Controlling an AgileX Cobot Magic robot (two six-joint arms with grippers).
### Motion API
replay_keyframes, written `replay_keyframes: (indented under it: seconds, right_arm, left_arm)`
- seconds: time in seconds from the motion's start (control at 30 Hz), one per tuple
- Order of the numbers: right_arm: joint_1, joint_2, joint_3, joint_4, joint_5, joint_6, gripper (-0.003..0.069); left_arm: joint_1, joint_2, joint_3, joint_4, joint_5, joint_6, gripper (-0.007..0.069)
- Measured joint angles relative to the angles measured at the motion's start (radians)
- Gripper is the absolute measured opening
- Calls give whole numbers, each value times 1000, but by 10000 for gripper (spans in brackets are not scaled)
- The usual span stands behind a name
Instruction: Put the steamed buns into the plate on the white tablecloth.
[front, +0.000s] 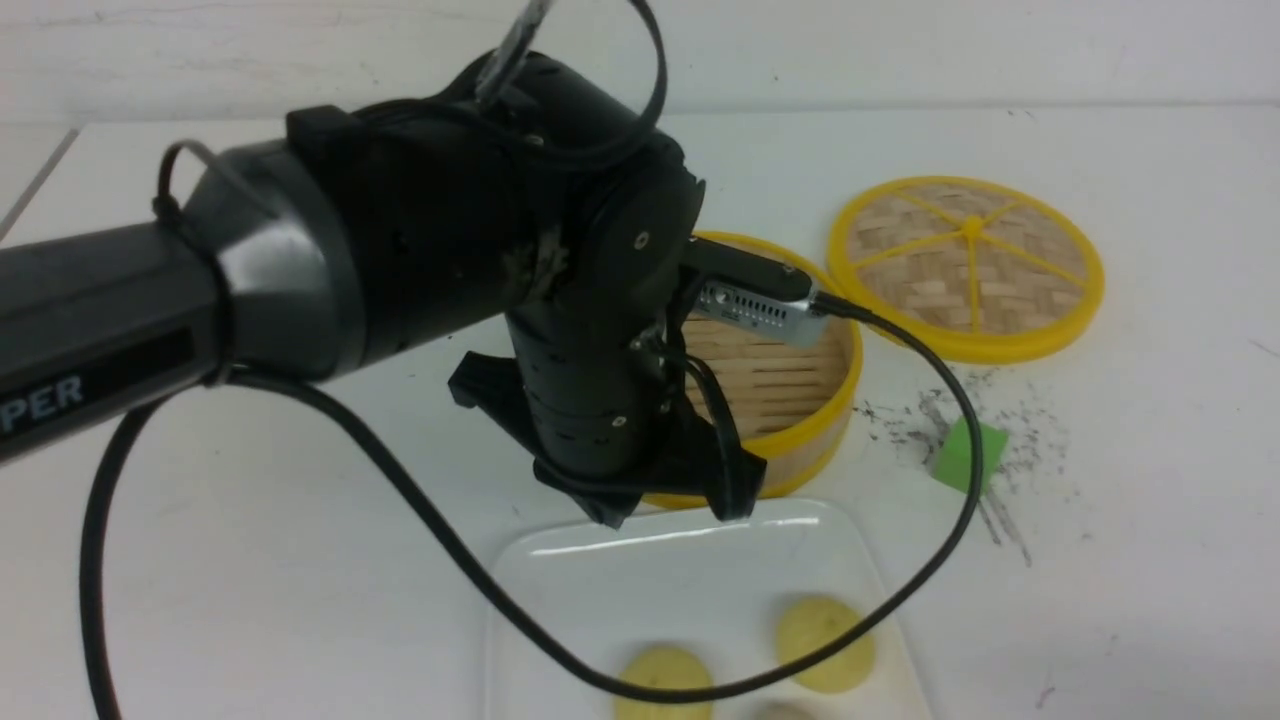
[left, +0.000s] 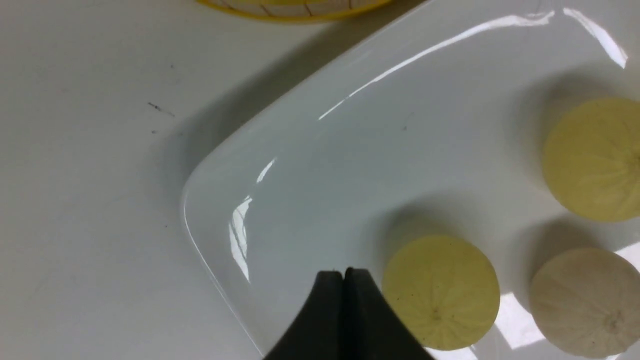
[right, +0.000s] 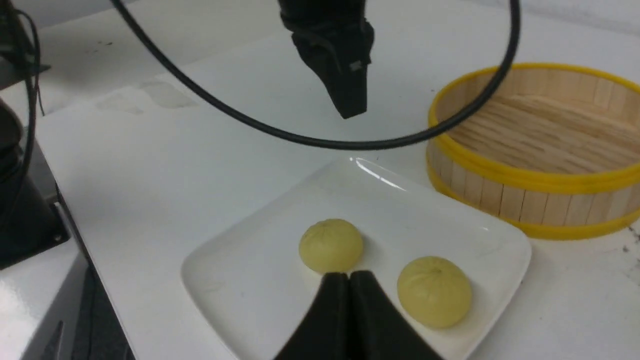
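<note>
1. The far half of the plate (front: 640, 580) is bare; the steamed buns (front: 825, 643) crowd its near half.
2. The left arm (front: 590, 330) and its cable (front: 88, 570) hang across it, barring your way in.
3. The steamer (front: 810, 440) walls the far edge.

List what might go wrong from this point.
1. The cable hangs over the plate. When the left gripper retreats, the cable might drag across the steamed buns.
2. The shut right gripper hovers close to two buns. A low sideways move may knock one off.
3. The left gripper is near the steamer and might bump it.
</note>
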Motion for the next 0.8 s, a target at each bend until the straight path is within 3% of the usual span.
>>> replay_keyframes:
  seconds: [0.2, 0.8]
  right_arm:
    - [0, 0, 0, 21, -9, -133, 5]
    - [0, 0, 0, 24, -9, -139, 15]
  left_arm:
    - [0, 0, 0, 9, -2, 0, 2]
    - [0, 0, 0, 43, -11, 0, 16]
